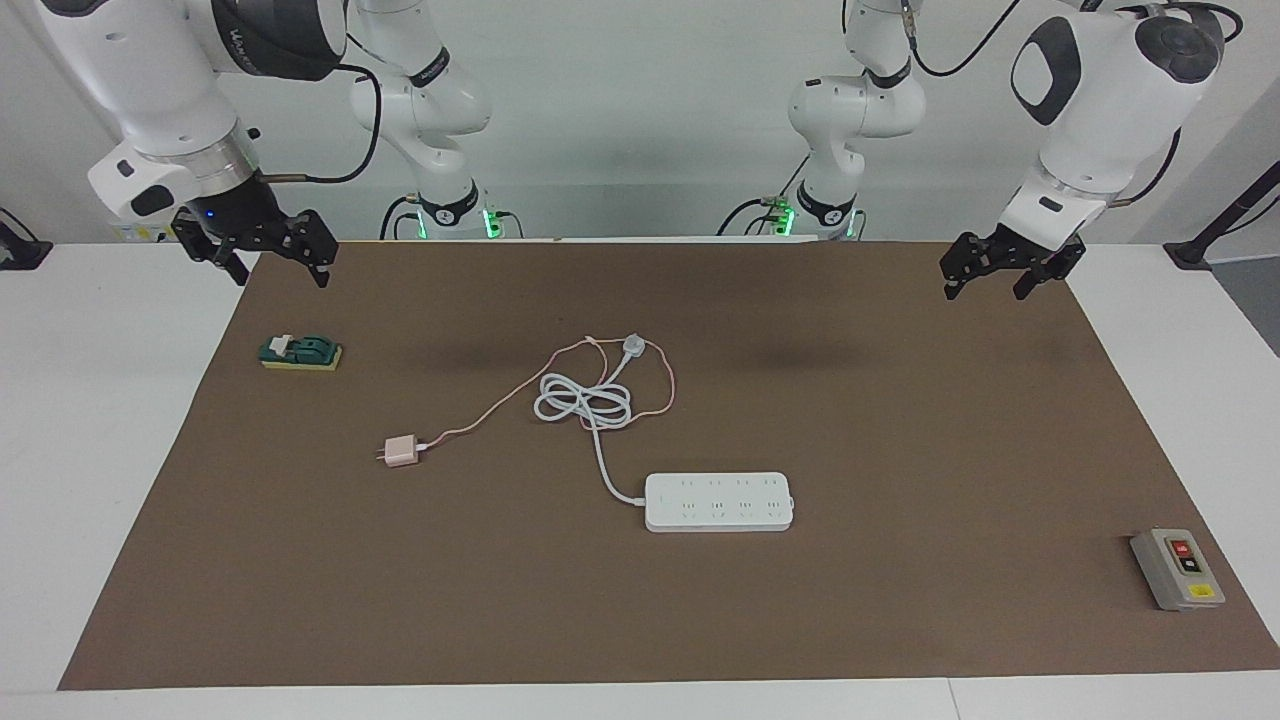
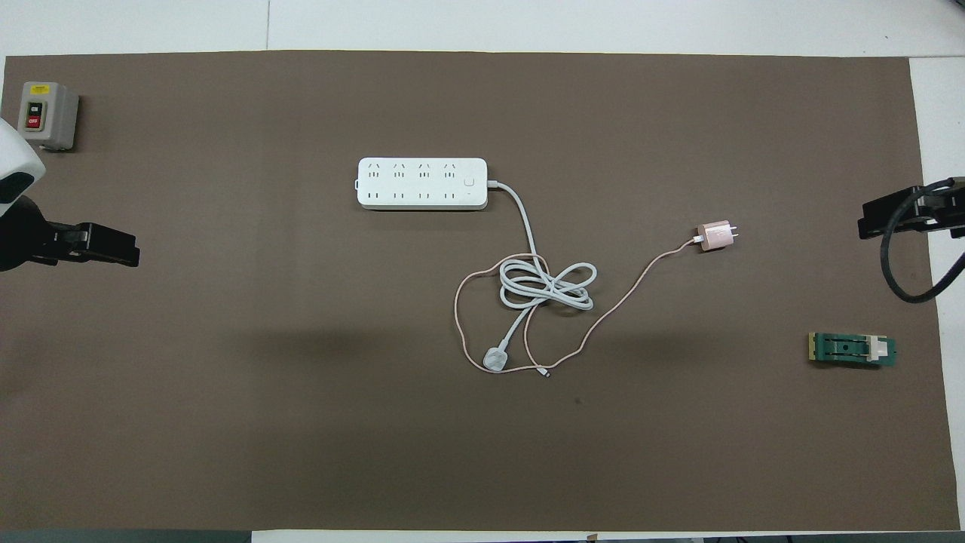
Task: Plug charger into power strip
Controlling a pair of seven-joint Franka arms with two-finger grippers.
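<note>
Charger (image 1: 402,451) placement: it is lying on its side on the brown mat (image 1: 900,420), toward my right arm's end of the table and well apart from the power strip (image 1: 718,501), prongs pointing away from the strip. Its thin pink cable (image 1: 480,420) is looping through the strip's coiled white cord (image 1: 585,402), so lifting may drag that coil.

I am holding my right gripper (image 1: 262,245) in the air over the mat's edge, fingers spread and carrying nothing. My left gripper (image 1: 1008,262) is waiting near the middle of the mat's edge at its own end, also spread and unloaded, as far as this angle allows.

The charger is showing as a small pale pink cube with two metal prongs. The strip is sitting flat with sockets facing up, all apparently unoccupied.
</note>
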